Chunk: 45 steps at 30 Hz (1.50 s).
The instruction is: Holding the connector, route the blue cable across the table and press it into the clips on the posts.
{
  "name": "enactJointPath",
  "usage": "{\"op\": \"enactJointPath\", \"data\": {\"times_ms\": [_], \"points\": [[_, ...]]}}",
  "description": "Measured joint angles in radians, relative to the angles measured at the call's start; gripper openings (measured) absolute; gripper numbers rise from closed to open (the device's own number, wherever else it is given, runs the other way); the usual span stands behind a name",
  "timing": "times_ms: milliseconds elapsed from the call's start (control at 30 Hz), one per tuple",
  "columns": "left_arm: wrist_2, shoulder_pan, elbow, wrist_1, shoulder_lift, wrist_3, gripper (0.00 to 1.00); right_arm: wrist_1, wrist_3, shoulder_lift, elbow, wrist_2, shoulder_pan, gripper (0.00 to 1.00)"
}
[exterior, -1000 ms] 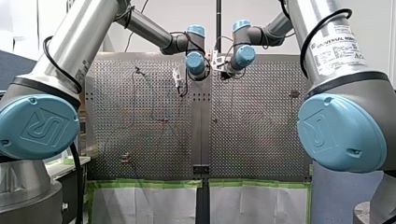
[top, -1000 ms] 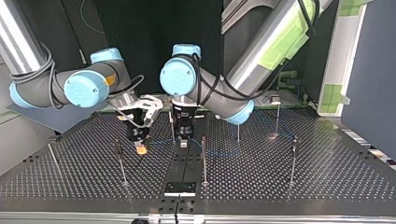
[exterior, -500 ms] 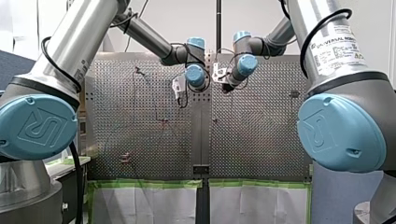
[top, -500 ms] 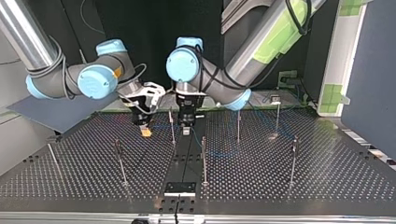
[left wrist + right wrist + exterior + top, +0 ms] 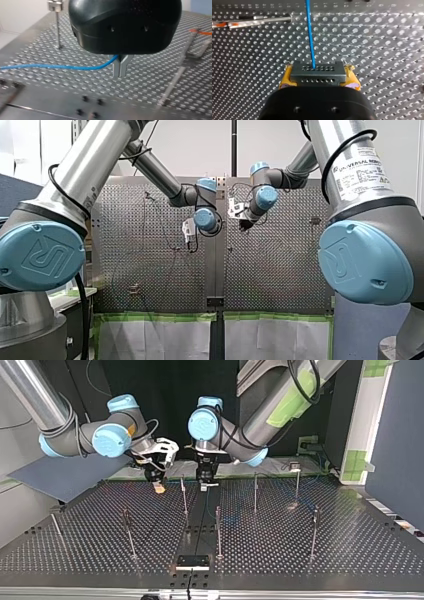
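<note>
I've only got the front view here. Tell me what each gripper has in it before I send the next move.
Observer: In the right wrist view, my right gripper is shut on the connector, with its yellow pads against the connector's two ends.
Operator: Now the left one.
Observer: In the left wrist view, my left gripper has its metal fingers pinched shut on the blue cable, which trails off to one side.
Operator: Give me the cable's run from the connector.
Observer: In the right wrist view it leaves the middle of the connector's face and runs straight ahead over the perforated table.
</note>
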Motion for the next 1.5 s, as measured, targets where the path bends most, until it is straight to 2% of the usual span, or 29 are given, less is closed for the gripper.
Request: {"op": "enactJointPath", "data": {"times_ms": [300, 500, 600, 867, 1133, 1267, 1500], "points": [[0.011, -0.009, -0.08, 0.08, -0.049, -0.002, 0.0, -0.028, -0.002, 0.001, 0.038, 0.001, 0.001, 0.0], [0.056, -0.016, -0.134, 0.134, -0.051, -0.008, 0.0, -0.039, -0.035, 0.001, 0.08, 0.0, 0.003, 0.0], [0.08, -0.016, -0.16, 0.159, -0.052, -0.015, 0.0, -0.055, -0.041, 0.001, 0.103, -0.001, 0.0, 0.0], [0.131, -0.01, -0.222, 0.216, -0.053, -0.036, 0.0, -0.107, -0.034, 0.003, 0.153, -0.001, -0.008, 0.0], [0.169, -0.006, -0.28, 0.224, -0.054, -0.058, 0.0, -0.165, -0.011, 0.014, 0.167, -0.004, -0.021, 0.0], [0.194, -0.001, -0.265, 0.212, -0.06, -0.081, 0.0, -0.184, -0.012, 0.036, 0.167, -0.009, -0.026, 0.0], [0.244, 0.003, -0.21, 0.17, -0.108, -0.116, 0.0, -0.204, -0.008, 0.058, 0.167, -0.029, -0.032, 0.0]]}}
